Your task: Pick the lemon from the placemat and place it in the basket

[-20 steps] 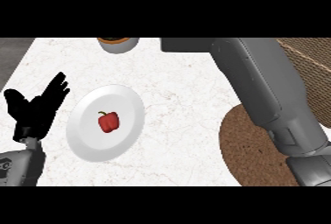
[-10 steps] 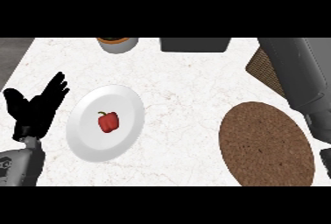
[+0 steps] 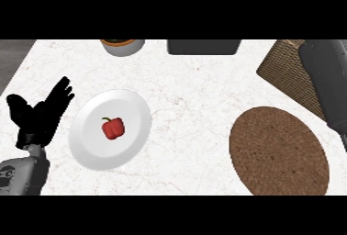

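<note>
On the placemat [image 3: 278, 151] no lemon shows — the round brown mat lies bare, and the fruit appears nowhere else on the counter [image 3: 190, 92]. Whether it is being carried cannot be told: the right hand is out of view, and only the grey right forearm [image 3: 330, 82] enters along the right edge, crossing over the woven basket [image 3: 288, 73], which sits just beyond the mat and partly under that arm.

Well across the counter from that arm, the left hand [image 3: 42, 117] rests at the left edge, fingers spread and upright, holding nothing. Just beside its fingers lies a white plate [image 3: 92, 151] with a red pepper [image 3: 112, 128] at its middle. Farther out from the left hand, along the counter's far edge, stand a small pot [image 3: 122, 46] and a dark box [image 3: 203, 47].

Judging by the empty mat and the arm over the basket, the task is likely in its placing step. The risk from here is a release that cannot be checked — with the right hand unseen, the lemon could be let go over the basket's rim rather than its hollow and roll onto the counter. The forearm could also brush the basket wall and shift it.
</note>
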You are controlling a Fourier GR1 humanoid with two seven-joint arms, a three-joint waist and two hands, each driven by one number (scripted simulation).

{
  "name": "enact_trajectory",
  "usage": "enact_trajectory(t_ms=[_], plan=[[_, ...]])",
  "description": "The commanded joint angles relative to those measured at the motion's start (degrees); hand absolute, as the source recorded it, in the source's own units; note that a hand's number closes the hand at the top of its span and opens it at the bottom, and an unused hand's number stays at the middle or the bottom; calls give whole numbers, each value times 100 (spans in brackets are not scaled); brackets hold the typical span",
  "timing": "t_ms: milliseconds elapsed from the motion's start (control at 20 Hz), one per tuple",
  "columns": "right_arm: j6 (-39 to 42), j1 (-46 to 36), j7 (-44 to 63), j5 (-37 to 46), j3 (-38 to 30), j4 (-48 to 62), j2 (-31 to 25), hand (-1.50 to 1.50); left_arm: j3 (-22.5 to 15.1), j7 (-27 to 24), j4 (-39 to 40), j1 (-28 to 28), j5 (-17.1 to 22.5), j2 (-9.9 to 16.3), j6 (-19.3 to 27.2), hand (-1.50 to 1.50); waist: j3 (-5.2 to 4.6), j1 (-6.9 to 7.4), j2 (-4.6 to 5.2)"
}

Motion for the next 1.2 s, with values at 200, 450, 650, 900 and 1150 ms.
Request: enact_trajectory(t_ms=[200,450,650,900,1150], plan=[[-608,286,-1349,-670,-673,709,-242,150,0,312,-116,-228,56,-6,-13,0,3,71,26],[-1608,599,-849,-473,-990,827,-362,-150,54,107,87,-252,-9,3,21,0,2,56,39],[-1446,670,-1367,-674,-1063,1163,-394,-150,-124,280,-230,-173,-131,-184,187,0,2,62,15],[-1287,555,-2651,-1334,-1413,1282,-592,-150,20,38,45,-120,-61,-1,-60,0,5,81,39],[-1998,572,-2288,-1639,-1849,852,-636,-150,-50,66,-162,95,-115,-104,20,0,4,23,0]])
